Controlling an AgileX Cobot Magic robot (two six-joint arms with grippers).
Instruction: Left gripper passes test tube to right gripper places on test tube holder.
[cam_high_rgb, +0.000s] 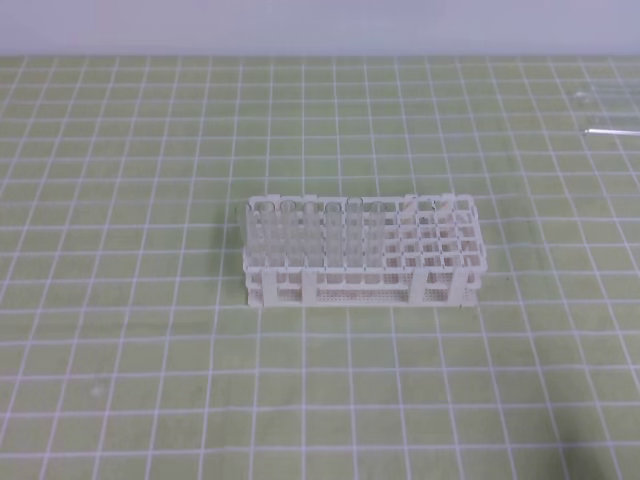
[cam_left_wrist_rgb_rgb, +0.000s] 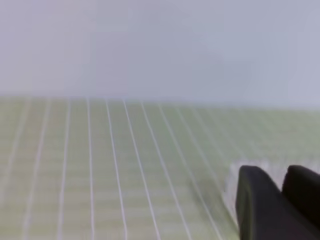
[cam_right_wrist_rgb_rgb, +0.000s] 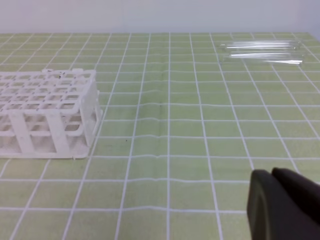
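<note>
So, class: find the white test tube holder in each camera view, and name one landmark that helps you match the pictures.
Exterior high: the test tube holder stands at the centre of the picture, long side facing the camera.
Left wrist: not clearly in it; only a blurred pale patch shows beside the dark fingertips at lower right.
Right wrist: its end shows at the left edge, mid-height.
Shared landmark: the green gridded mat, which lies under everything in all three views.
</note>
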